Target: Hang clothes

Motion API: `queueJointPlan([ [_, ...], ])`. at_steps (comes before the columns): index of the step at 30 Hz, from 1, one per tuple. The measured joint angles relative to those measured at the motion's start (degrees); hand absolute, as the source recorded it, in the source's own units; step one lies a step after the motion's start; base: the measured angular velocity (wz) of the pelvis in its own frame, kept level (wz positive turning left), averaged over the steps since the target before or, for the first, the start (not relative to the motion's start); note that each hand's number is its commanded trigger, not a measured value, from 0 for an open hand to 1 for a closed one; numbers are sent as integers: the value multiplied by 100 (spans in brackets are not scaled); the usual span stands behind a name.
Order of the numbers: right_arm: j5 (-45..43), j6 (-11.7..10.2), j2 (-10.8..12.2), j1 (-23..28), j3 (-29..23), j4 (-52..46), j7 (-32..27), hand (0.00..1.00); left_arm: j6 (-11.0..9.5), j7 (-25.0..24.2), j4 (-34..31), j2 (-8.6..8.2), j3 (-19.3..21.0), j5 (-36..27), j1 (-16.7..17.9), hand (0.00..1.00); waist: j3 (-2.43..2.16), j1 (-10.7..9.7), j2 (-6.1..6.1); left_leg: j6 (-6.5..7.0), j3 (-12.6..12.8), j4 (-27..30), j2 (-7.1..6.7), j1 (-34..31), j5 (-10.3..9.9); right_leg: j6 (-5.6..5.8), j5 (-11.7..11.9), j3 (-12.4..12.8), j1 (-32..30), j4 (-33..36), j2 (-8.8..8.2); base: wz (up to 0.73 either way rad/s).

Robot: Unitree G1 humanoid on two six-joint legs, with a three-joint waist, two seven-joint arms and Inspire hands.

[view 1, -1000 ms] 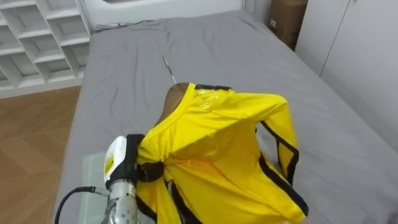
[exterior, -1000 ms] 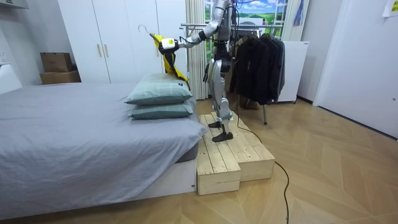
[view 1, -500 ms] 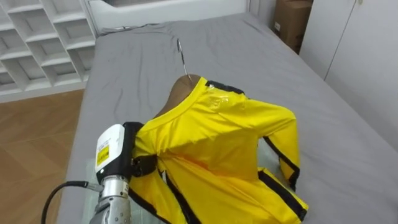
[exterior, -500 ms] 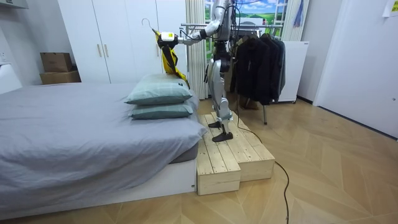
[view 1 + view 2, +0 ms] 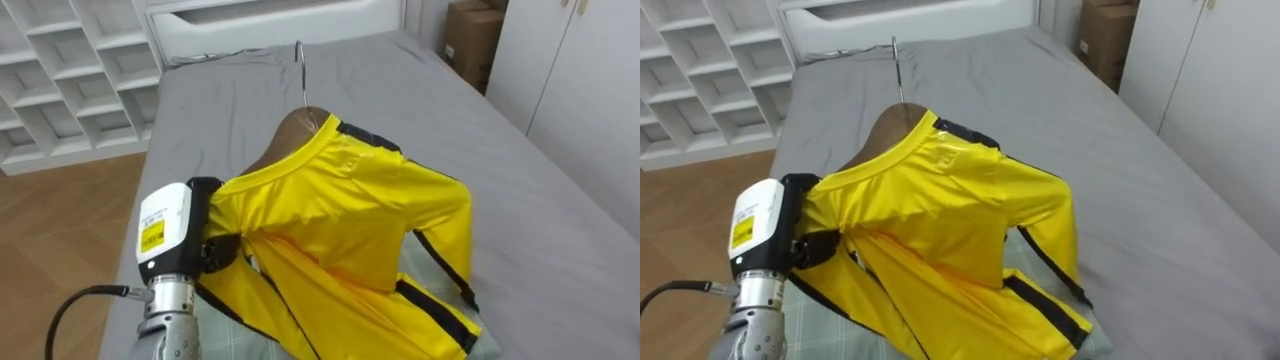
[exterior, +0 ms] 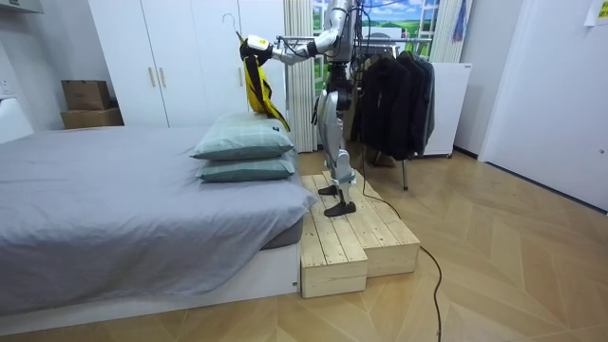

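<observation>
Yellow shirt (image 5: 350,230), one, with black trim at the collar and along the sleeves. It sits on one wooden hanger (image 5: 297,130) whose metal hook (image 5: 300,65) points up. There is faint shiny print near the collar, not readable.

Shirt and hanger are up in the air over the pillow-end edge of the bed (image 5: 200,110). In the room view the shirt hangs above two stacked pillows (image 6: 245,142). Its lower hem comes down close to the top one; can't tell if it touches.

Left robot hand (image 5: 213,248) comes in from the lower left and goes into the shirt at the hanger's shoulder. Its fingers are partly under the cloth and clench the hanger. One white-and-yellow wrist sticker (image 5: 160,225), text too small to read.

In the room view the arm is stretched out about level toward the room view's left. The robot stands upright on a wooden platform (image 6: 351,237) at the bed's pillow-end corner. One clothes rack (image 6: 394,90) with dark garments is just behind it.

The bed has a grey, creased sheet. A white cube shelf (image 5: 60,70) stands beyond the bed's left edge. Cardboard boxes (image 6: 87,104), two stacked, stand by the white wardrobe (image 6: 180,66).
</observation>
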Motion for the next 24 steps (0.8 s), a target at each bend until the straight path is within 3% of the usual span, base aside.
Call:
queueJointPlan([
  [4,-508,4,-37,-71,-401,-60,-198,0,21,63,-1,88,94,137,100,100,0,13,-5,0,-1,-4,-4,-4,0,2,-1,2,-14,-4,-5,0],
  [9,-872,-13,-128,-63,-431,-489,-575,0,8,113,-13,260,94,135,105,100,4,20,-13,0,9,-4,-2,39,0,2,-1,4,20,0,-5,-1],
  [13,-1115,-76,-133,-60,-434,-1103,-981,0,-150,115,-18,259,94,138,112,100,11,125,-26,1,32,5,0,53,0,2,-1,30,11,20,-6,-4],
  [19,-1514,-136,-137,-66,-485,-2037,-1445,0,-143,198,-358,257,106,276,343,100,-24,204,-114,1,12,10,-2,43,2,2,-2,20,-17,16,-5,0],
  [24,-2315,-187,-80,175,-541,-3385,-1728,0,-128,206,-882,218,149,434,478,100,-20,323,-150,1,6,-5,-2,54,2,2,-2,7,36,10,-5,1],
])
